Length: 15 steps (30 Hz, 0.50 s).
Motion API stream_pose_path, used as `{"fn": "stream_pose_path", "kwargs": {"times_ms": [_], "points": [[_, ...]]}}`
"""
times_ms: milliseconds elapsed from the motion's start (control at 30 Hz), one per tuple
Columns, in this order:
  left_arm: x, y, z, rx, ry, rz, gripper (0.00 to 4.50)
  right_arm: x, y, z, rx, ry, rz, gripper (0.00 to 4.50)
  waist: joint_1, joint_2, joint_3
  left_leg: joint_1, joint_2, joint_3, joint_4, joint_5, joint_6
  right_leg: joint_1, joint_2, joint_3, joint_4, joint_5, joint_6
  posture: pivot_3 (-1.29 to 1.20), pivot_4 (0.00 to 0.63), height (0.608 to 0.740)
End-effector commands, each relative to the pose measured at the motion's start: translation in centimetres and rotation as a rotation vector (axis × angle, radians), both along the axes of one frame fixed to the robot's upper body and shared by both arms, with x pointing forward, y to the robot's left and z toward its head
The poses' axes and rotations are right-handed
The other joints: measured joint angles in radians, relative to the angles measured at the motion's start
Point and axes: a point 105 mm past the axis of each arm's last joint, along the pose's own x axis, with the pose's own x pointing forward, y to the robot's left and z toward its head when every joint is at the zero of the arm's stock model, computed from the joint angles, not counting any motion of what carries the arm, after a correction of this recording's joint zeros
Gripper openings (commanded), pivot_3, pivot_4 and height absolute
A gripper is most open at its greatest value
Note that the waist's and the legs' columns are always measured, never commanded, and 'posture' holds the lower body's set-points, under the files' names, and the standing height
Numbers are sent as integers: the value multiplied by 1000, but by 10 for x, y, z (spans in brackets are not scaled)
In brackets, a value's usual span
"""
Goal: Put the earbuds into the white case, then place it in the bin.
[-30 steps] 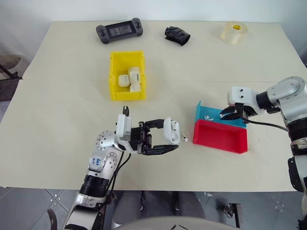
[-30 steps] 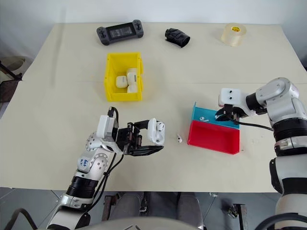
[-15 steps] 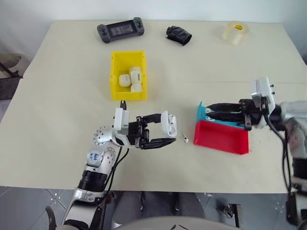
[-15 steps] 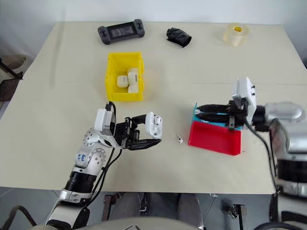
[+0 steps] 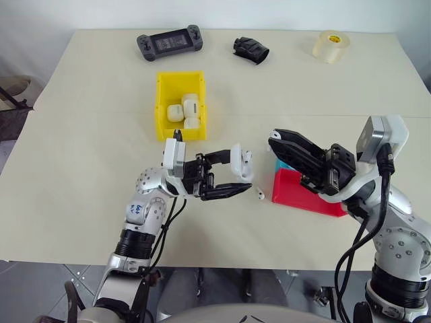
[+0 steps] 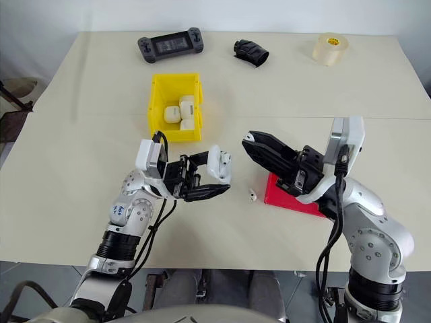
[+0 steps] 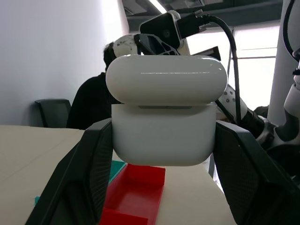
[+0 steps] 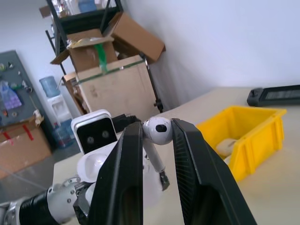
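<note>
The white case (image 5: 240,165), its lid tipped open, is held above the table with my left gripper (image 5: 231,176) shut on its sides. In the left wrist view the case (image 7: 164,133) sits between both black fingers. My right gripper (image 5: 274,139) is raised just to the right of the case, pointing at it, and is shut on one of the earbuds (image 8: 157,132), whose stem hangs down. A second earbud (image 5: 259,196) lies on the table below the case. The yellow bin (image 5: 159,108) stands beyond my left hand with several white cases inside.
A red tray (image 5: 304,196) and a blue tray (image 5: 281,161) lie under my right arm. At the table's far edge are a black game controller (image 5: 168,42), a dark crumpled object (image 5: 250,50) and a roll of clear tape (image 5: 331,45).
My right arm has swung from over the blue tray towards the case, rising and rolling, with the earbud in its fingers. The left hand has held the case almost still.
</note>
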Motion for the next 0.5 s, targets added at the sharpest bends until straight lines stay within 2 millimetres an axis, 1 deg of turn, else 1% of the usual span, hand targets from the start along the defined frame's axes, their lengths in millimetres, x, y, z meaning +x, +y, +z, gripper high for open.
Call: {"fn": "stream_pose_path", "kwargs": {"times_ms": [33,233,367,500], "points": [[0,3,11,-22,-21,-9,2793,-12,12,8,33,-52,30,521,-2,0,0,0,0,0,0,0,0,0,0,0,0,0,0,0,150,740],[1,1,11,-13,-22,-14,2793,-15,23,5,60,-40,49,521,-3,0,0,0,0,1,-1,0,0,-1,1,1,1,0,0,0,150,740],[0,0,11,-12,-22,-14,2793,-16,29,7,89,-44,60,521,-2,0,0,0,0,1,0,0,0,-1,1,2,1,0,0,0,150,740],[1,-1,11,-7,-26,-11,2793,-23,36,4,94,-15,115,521,-2,0,0,0,0,1,0,0,0,-1,0,2,1,0,0,0,150,740]]}}
